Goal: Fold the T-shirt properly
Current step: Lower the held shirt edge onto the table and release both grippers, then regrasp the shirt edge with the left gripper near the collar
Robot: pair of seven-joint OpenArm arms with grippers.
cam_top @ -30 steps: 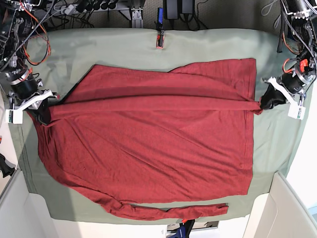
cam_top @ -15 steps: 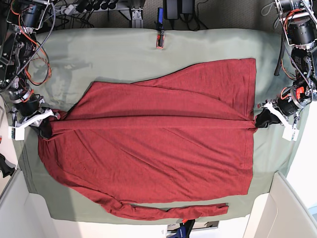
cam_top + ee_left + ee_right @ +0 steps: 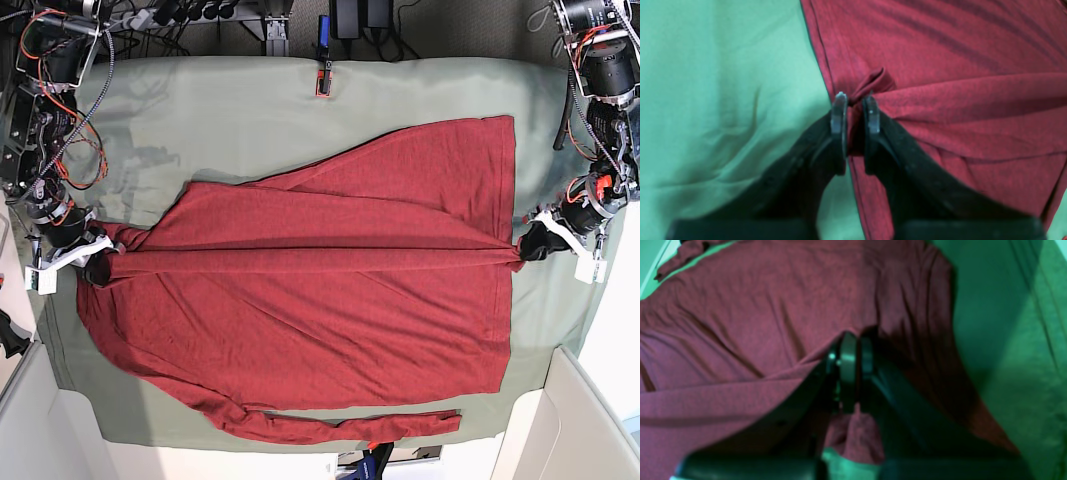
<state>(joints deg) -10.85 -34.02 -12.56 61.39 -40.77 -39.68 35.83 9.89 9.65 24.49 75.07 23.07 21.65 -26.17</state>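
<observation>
Dark red T-shirt (image 3: 300, 290) lies spread flat, creased across its middle

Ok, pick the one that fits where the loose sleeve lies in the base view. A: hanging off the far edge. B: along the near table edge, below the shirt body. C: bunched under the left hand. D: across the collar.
B: the sleeve lies stretched out below the shirt body, near the cloth's edge.

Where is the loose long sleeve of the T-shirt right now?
In the base view, the sleeve lies flat along the bottom edge of the T-shirt, on the green table cloth, away from both arms.
</observation>
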